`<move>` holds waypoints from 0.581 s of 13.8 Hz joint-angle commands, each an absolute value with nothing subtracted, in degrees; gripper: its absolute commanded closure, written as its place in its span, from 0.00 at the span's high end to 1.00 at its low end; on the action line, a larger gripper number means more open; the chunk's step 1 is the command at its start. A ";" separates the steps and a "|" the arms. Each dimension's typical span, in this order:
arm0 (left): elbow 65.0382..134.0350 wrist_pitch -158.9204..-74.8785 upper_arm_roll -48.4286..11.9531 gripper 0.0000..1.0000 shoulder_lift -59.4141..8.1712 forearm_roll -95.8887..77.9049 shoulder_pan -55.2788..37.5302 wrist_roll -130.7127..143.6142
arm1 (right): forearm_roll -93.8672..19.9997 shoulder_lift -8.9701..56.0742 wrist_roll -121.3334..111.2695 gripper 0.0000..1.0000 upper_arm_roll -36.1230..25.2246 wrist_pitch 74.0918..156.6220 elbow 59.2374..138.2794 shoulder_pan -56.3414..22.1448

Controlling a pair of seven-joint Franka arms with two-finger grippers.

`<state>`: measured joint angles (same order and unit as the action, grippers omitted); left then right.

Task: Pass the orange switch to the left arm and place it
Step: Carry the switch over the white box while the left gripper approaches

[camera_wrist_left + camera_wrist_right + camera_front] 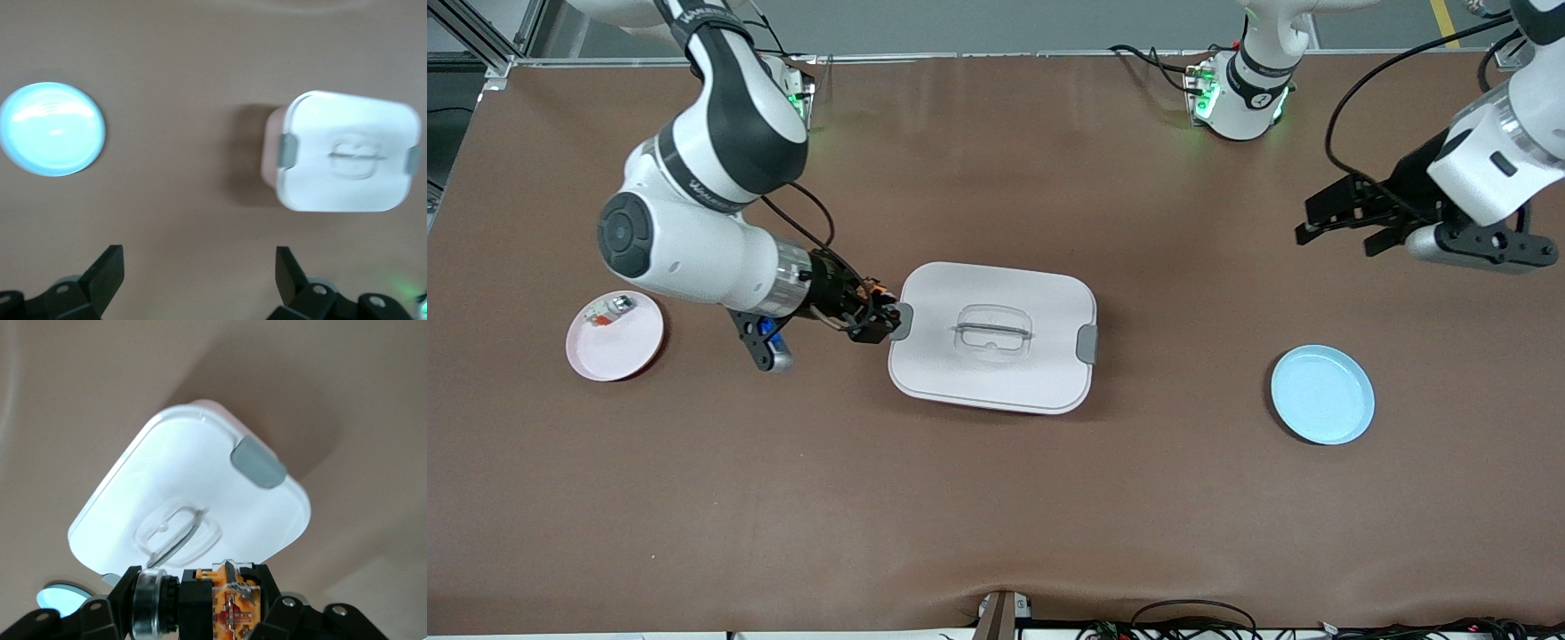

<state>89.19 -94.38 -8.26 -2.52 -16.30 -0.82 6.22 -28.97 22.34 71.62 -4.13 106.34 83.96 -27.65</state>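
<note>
My right gripper [876, 316] is shut on the orange switch [213, 600], a black part with an orange block and a silvery ring, clamped between its fingers. It hangs right beside the grey clip at the right arm's end of the white box [992, 336]. In the front view only an orange bit of the switch [869, 290] shows. The box also shows in the right wrist view [193, 500] and the left wrist view [347, 150]. My left gripper [1334, 222] is open and empty, held high over the left arm's end of the table.
A pink plate [615, 336] with a small silvery-white component with red bits [609, 311] sits at the right arm's end. An empty light-blue plate [1322, 394] lies at the left arm's end, also in the left wrist view [52, 128].
</note>
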 commanded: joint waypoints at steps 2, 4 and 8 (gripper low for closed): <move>88.59 -98.34 -9.23 1.00 -5.35 -24.14 -1.05 7.56 | -30.50 26.28 79.53 0.00 -4.75 107.04 77.70 -30.05; 88.77 -100.27 -9.40 1.00 -6.59 -27.50 -1.75 7.91 | -30.59 26.80 81.99 0.00 -4.75 108.36 76.65 -30.85; 91.05 -106.86 -10.02 1.00 -7.29 -29.97 -4.74 12.47 | -30.59 29.79 89.01 0.00 -4.66 108.54 71.65 -32.08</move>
<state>89.63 -103.56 -9.68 -7.66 -28.58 -3.38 9.69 -29.30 26.85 85.02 -4.14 109.00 76.68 -31.18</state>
